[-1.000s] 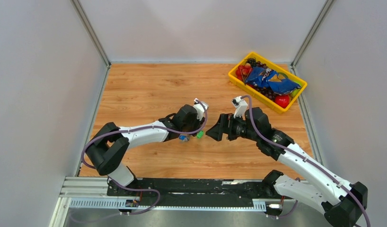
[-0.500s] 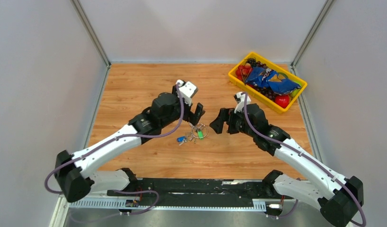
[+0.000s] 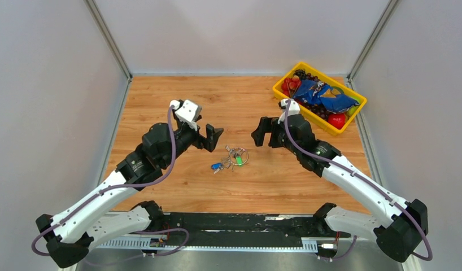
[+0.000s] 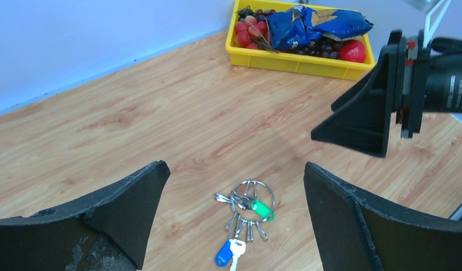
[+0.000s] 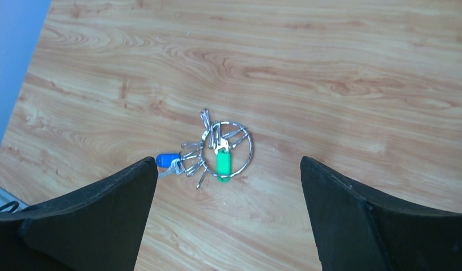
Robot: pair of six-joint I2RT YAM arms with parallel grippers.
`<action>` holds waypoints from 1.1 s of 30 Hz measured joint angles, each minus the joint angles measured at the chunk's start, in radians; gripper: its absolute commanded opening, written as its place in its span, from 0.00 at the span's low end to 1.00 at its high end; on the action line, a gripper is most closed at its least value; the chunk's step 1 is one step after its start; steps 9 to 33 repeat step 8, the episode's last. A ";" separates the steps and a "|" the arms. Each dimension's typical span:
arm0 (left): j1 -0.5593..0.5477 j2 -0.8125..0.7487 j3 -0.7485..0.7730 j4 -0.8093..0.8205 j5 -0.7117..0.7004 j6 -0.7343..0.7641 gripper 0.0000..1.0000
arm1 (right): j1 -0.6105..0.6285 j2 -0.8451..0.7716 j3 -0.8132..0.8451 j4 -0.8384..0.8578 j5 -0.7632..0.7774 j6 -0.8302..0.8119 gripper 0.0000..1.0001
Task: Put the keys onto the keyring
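Note:
The keyring (image 3: 238, 153) lies flat on the wooden table between both arms, a wire ring with several small metal clips. A key with a green tag (image 3: 239, 160) lies across the ring's near side. A key with a blue tag (image 3: 216, 166) rests just left of it. My left gripper (image 3: 213, 137) hovers open to the left of the bunch, touching nothing. My right gripper (image 3: 261, 134) hovers open to the right. In the left wrist view the keyring (image 4: 273, 199), green tag (image 4: 261, 209) and blue tag (image 4: 224, 255) sit beneath my open left gripper (image 4: 234, 169). The right wrist view shows the keyring (image 5: 251, 148) beyond my open right gripper (image 5: 227, 169).
A yellow bin (image 3: 284, 95) filled with fruit and a blue snack bag stands at the back right. Grey walls close off the table on both sides and at the back. The black rail with the arm bases runs along the near edge.
My left gripper opened and pulled back up and to the left, leaving the keyring and keys lying on the table. My right gripper drew back slightly, away from the bunch.

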 measured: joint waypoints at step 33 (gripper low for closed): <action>0.000 -0.167 -0.096 -0.039 -0.011 -0.009 1.00 | 0.000 -0.002 0.051 0.026 0.048 -0.095 1.00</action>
